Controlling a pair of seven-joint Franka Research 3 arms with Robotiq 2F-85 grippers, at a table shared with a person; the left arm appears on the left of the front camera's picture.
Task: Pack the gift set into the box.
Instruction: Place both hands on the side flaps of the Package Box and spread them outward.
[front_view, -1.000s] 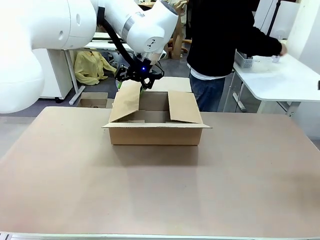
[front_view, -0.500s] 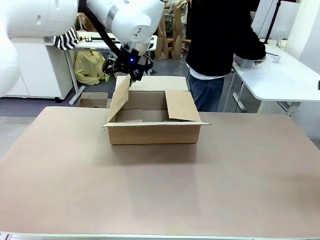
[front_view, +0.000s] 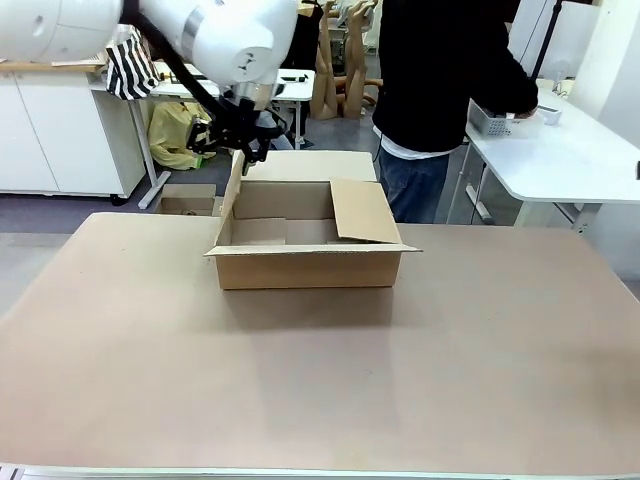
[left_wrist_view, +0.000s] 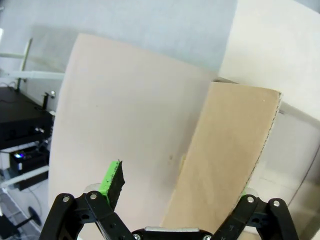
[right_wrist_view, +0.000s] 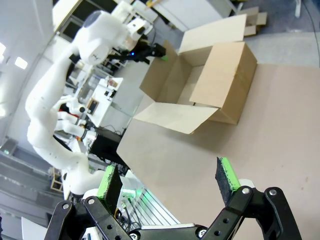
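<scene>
The box (front_view: 310, 268) sat on the counter (front_view: 300, 390), long axis left to right, just below the left hand (front_view: 240, 150), whose wide-spread fingers straddled its raised left flap (front_view: 231, 200), while the right hand (right_wrist_view: 170, 182), equally wide, hung well apart.

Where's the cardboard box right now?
In the front view, the box sits at the far middle of the table, just in front of the person. Its left flap stands up under the left gripper.
</scene>
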